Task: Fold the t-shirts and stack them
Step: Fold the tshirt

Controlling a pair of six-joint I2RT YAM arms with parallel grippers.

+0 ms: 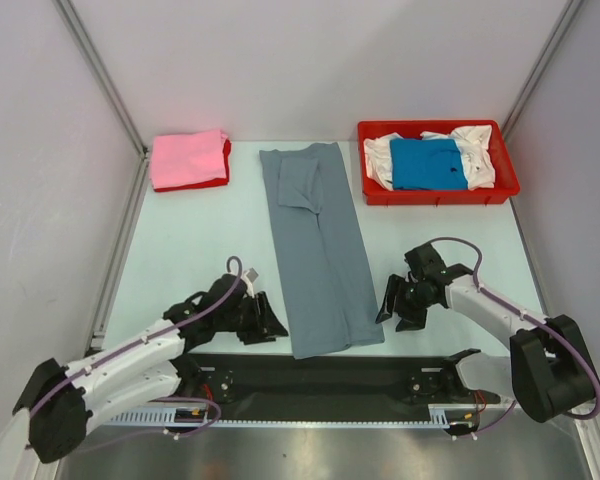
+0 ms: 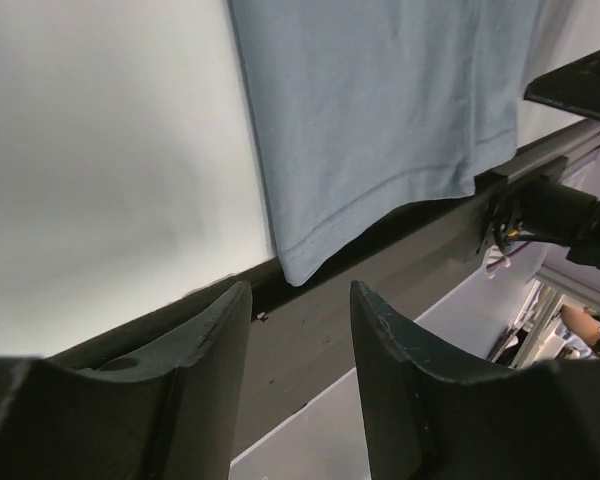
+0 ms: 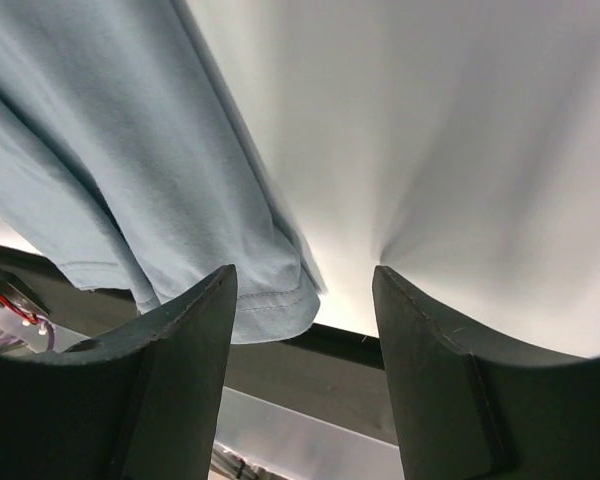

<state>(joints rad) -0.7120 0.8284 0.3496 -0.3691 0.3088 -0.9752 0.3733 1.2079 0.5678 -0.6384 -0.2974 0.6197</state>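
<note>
Two stacked t-shirts (image 1: 188,158) lie at ten o'clock, grey t-shirt (image 1: 318,250) part-folded, blue and white t-shirts (image 1: 425,163) unfolded at two o'clock; left gripper (image 2: 300,295) and right gripper (image 3: 302,278) open, empty.

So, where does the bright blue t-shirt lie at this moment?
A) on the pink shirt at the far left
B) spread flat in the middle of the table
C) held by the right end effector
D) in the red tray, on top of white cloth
D: the bright blue t-shirt rests on the white t-shirt inside the red tray, at the far right of the table.
</note>
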